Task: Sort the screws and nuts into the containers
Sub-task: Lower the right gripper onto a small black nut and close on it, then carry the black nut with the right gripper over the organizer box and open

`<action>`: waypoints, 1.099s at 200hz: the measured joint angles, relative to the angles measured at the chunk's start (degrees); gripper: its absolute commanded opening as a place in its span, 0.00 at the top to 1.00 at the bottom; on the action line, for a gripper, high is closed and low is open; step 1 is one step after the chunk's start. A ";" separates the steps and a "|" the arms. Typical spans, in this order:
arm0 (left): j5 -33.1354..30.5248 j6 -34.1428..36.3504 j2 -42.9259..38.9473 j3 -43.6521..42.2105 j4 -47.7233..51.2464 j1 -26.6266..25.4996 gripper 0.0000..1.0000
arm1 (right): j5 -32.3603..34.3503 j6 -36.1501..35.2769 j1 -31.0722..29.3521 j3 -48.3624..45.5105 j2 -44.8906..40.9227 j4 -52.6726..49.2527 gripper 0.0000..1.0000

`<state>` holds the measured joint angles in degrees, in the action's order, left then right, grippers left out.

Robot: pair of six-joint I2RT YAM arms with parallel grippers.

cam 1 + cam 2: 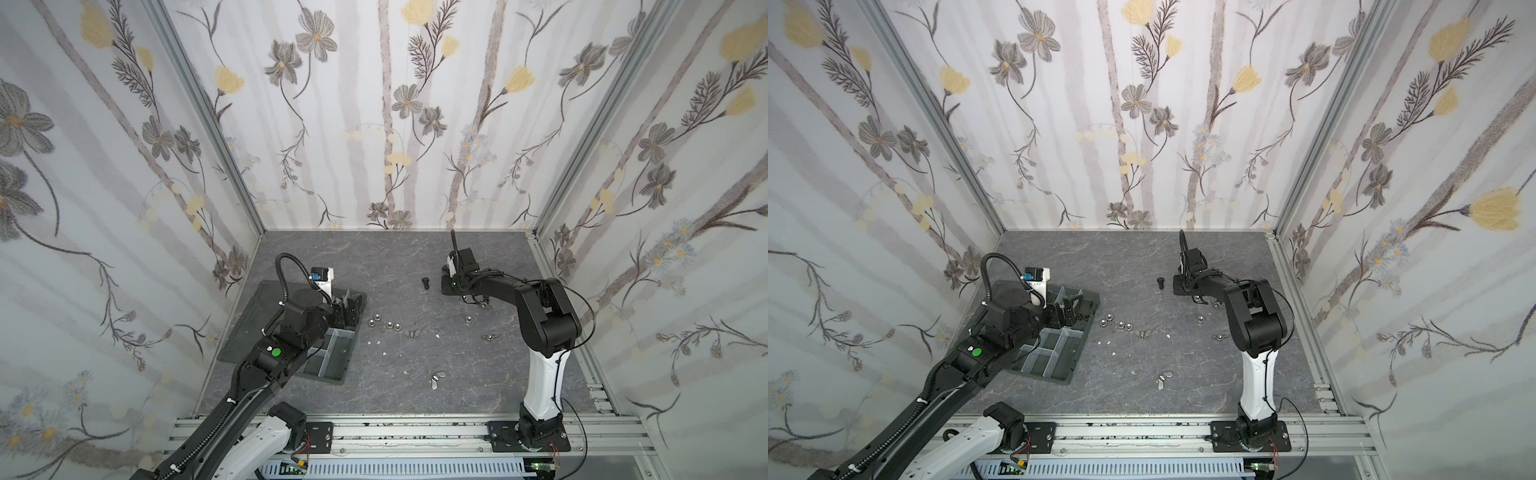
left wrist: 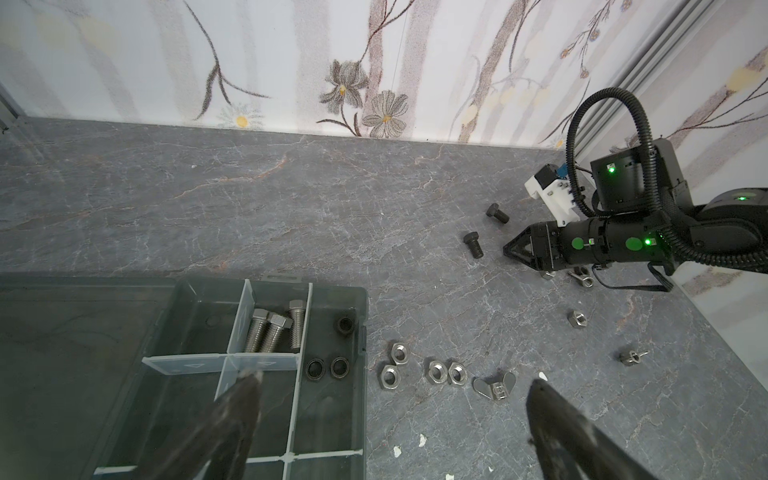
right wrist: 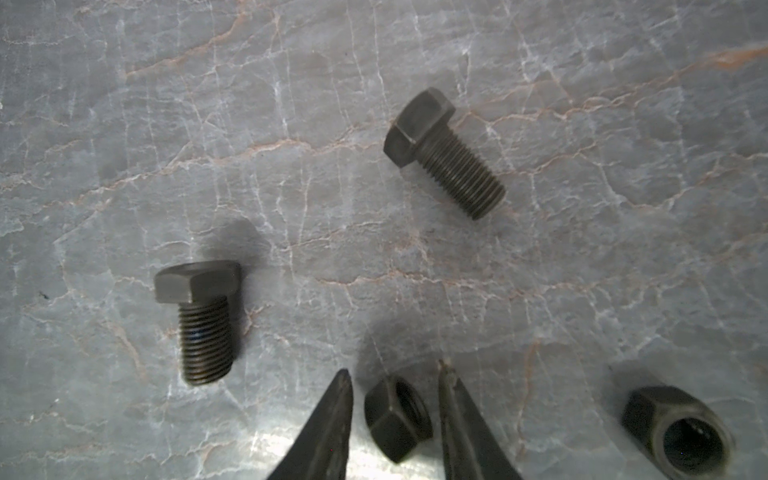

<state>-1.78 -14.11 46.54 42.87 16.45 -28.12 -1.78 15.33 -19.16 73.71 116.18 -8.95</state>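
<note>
Right tool (image 3: 393, 365) straddles a black nut (image 3: 398, 417) toward the counter's far right corner.
Part-open, unclenched, set to pinch its flats; left tool (image 2: 397, 378) hangs released over the tray (image 2: 360, 332).

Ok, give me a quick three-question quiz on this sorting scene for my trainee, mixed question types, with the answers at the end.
1. True or false: the three silver screws in the organiser tray share one compartment.
2. What lies between the fingertips of the right gripper? A) a black hex nut B) a silver wing nut C) a black screw
3. How many black nuts show in the tray in the left wrist view?
Key: 1 true; 2 A; 3 three.
</note>
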 measured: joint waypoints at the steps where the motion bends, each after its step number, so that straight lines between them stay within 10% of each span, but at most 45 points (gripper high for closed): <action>1: -0.02 0.00 0.00 0.00 0.00 0.00 0.00 | 0.00 0.00 -0.02 0.00 0.00 0.00 0.64; 220: -0.87 0.17 -0.92 -0.57 0.00 0.00 0.00 | 0.85 0.02 -3.04 0.22 -0.31 -0.85 0.95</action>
<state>-2.66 -13.93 45.63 42.30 16.45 -28.12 -0.93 15.35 -22.20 73.93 115.87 -9.80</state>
